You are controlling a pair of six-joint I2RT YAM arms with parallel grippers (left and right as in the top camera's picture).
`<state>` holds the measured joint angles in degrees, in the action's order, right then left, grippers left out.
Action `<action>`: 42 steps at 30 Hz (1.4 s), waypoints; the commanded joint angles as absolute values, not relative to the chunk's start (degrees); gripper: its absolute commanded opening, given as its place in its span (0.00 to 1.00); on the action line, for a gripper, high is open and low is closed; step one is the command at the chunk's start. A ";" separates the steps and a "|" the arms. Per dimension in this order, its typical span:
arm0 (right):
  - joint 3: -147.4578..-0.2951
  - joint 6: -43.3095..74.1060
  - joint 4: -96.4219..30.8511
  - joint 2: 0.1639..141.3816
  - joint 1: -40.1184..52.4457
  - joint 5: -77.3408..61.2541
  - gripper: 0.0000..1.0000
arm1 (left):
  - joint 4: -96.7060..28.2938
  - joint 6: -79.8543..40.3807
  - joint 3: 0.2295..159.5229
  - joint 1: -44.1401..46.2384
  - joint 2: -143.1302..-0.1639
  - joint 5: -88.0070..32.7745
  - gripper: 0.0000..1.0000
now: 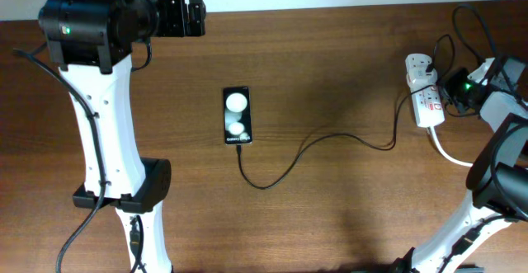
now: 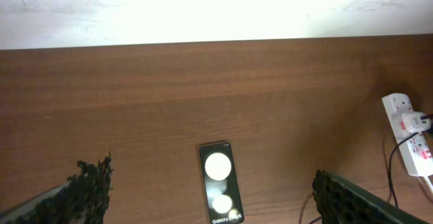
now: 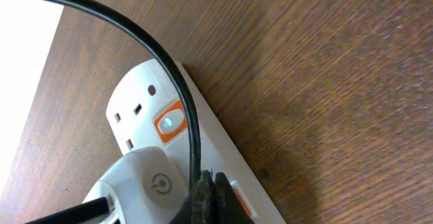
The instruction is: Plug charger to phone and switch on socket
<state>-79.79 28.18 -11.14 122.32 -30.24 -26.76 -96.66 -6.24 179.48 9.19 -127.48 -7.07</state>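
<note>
Black and glossy, the phone [image 1: 237, 116] lies flat on the desk [image 1: 330, 67], well ahead of the left tool [image 2: 210, 197], whose fingers stand wide apart at the bottom corners of the left wrist view with nothing between them; that arm looks parked clear, its part seemingly done. The phone's long axis runs away from the left tool toward the desk's far edge, the end with white lettering nearest that tool. The charger [image 1: 297, 162] meets that near end and appears plugged in, though the joint is too small to be sure; its slack loops across the desk toward the socket [image 1: 425, 96]. The socket lies right under the right tool [image 3: 211, 200], its long axis roughly parallel to the phone's, a white adapter [image 3: 139, 183] seated in it. The right tool's dark fingertips sit pressed together against the socket, beside an orange switch [image 3: 169, 122], probably poised to press a switch.
</note>
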 commanded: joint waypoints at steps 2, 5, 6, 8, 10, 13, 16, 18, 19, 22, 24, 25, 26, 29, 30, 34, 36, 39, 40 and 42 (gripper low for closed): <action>-80.79 27.27 -11.90 123.28 -28.49 -26.68 0.04 | -96.71 -6.13 179.61 8.84 -126.52 -7.64 0.99; -80.79 27.31 -14.46 123.28 -28.08 -26.70 0.04 | -96.71 -6.13 179.61 8.84 -126.52 -7.64 0.99; -80.79 27.29 -15.09 123.28 -28.01 -26.68 0.04 | -96.71 -6.13 179.61 8.84 -126.52 -7.64 0.99; -80.79 27.29 -16.27 123.28 -28.01 -26.74 0.04 | -96.71 -6.13 179.61 8.84 -126.52 -7.64 0.99; -80.79 27.24 -17.85 123.28 -27.33 -26.72 0.04 | -96.71 -6.13 179.61 8.84 -126.52 -7.64 0.99; -80.79 27.29 -18.09 123.28 -25.65 -26.50 0.04 | -96.71 -6.13 179.61 8.84 -126.52 -7.66 0.99; -80.79 27.31 -19.90 123.28 -24.32 -26.30 0.04 | -96.71 -6.13 179.61 8.84 -126.52 -7.64 0.99; -80.55 27.97 -21.54 123.28 -23.40 -26.28 0.04 | -96.71 -6.13 179.61 8.84 -126.52 -7.64 0.99; -80.51 27.97 -22.15 123.28 -23.05 -26.30 0.04 | -96.71 -6.13 179.61 8.84 -126.52 -7.64 0.99; -80.51 27.97 -23.24 123.28 -22.28 -26.35 0.04 | -96.71 -6.13 179.61 8.84 -126.52 -7.64 0.99; -80.42 27.94 -23.81 123.28 -21.17 -26.28 0.04 | -96.71 -6.13 179.61 8.84 -126.52 -7.64 0.99; -80.42 27.97 -23.70 123.28 -21.06 -26.06 0.04 | -96.71 -6.13 179.61 8.84 -126.52 -7.64 0.99; -80.42 27.94 -23.68 123.28 -21.23 -23.53 0.04 | -96.68 -6.13 179.61 8.84 -126.52 -7.64 0.99; -80.97 27.94 -23.73 122.83 -23.99 -21.71 0.04 | -96.71 -6.13 179.61 8.84 -126.52 -7.64 0.99; -81.28 27.97 -23.81 122.19 -25.45 -21.47 0.04 | -96.71 -6.13 179.61 8.84 -126.52 -7.64 0.99; -83.50 26.65 -29.47 109.49 -37.47 -22.26 0.04 | -96.71 -6.13 179.61 8.84 -126.52 -7.64 0.99; -83.50 23.40 -31.62 101.01 -39.83 -24.97 0.04 | -96.71 -6.13 179.61 8.84 -126.52 -7.64 0.99; -83.50 17.89 -33.71 89.36 -38.61 -30.92 0.04 | -96.71 -6.13 179.61 8.84 -126.52 -7.64 0.99; -83.50 14.50 -36.23 82.32 -36.10 -32.21 0.04 | -96.71 -6.13 179.61 8.84 -126.52 -7.64 0.99; -83.50 10.98 -42.04 72.34 -30.02 -32.36 0.08 | -96.71 -6.13 179.61 8.84 -126.52 -7.64 0.99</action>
